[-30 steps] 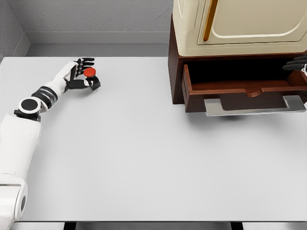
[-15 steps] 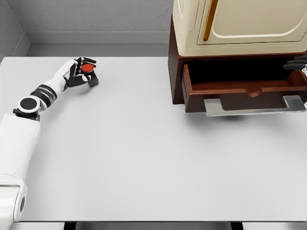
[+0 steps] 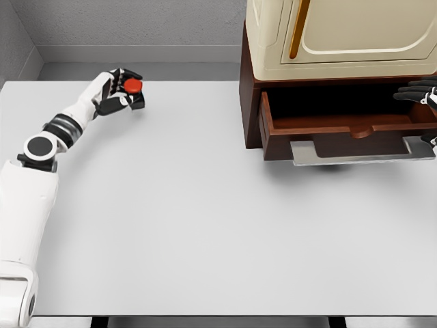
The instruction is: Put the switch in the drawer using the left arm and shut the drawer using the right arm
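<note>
The left hand (image 3: 117,92) is at the far left of the white table (image 3: 205,225), its black fingers curled around the switch (image 3: 131,87), a small black box with a round red button on top. The switch is gripped between fingers and thumb, and it seems lifted just clear of the tabletop, though from this angle the gap is hard to judge. The white left arm (image 3: 41,164) runs from the lower left corner up to that hand, elbow joint showing as a black disc.

Well apart from the switch, on the right side of the table, stands a dark brown wooden cabinet (image 3: 249,102) with a cream-coloured box (image 3: 355,34) on top of it. Its drawer (image 3: 328,130) is pulled out toward the camera, the inside in shadow. A flat grey metal handle (image 3: 355,154) juts from the drawer front.

The right hand (image 3: 423,96) enters at the right edge of the picture, beside the drawer's right end; only some dark fingers show, stretched out rather than curled, and they grasp nothing. Whether they touch the drawer cannot be told, since most of the hand is cut off by the picture's edge
</note>
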